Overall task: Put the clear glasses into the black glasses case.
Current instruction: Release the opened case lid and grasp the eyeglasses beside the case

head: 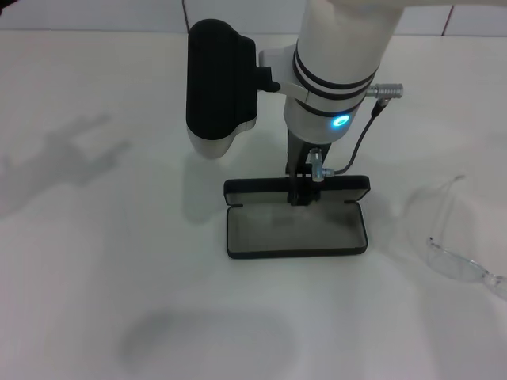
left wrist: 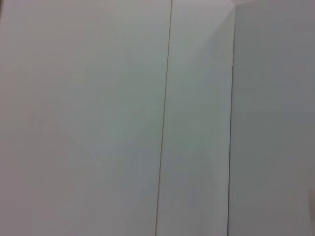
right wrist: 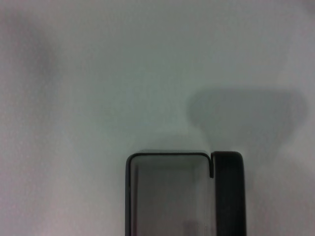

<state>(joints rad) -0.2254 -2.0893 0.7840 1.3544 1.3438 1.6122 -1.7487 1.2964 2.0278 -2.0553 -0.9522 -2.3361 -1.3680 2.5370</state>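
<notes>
The black glasses case is sitting open on the white table, grey lining facing up. The right gripper is reaching down right at the raised lid's edge (fingers too hidden to read). The clear glasses are lying off to the case's right, apart from it.

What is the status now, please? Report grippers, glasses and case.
Right gripper down at open black glasses case, at its lid edge. Left gripper not in view. Clear glasses on table, right of case. Case interior unobstructed.
</notes>
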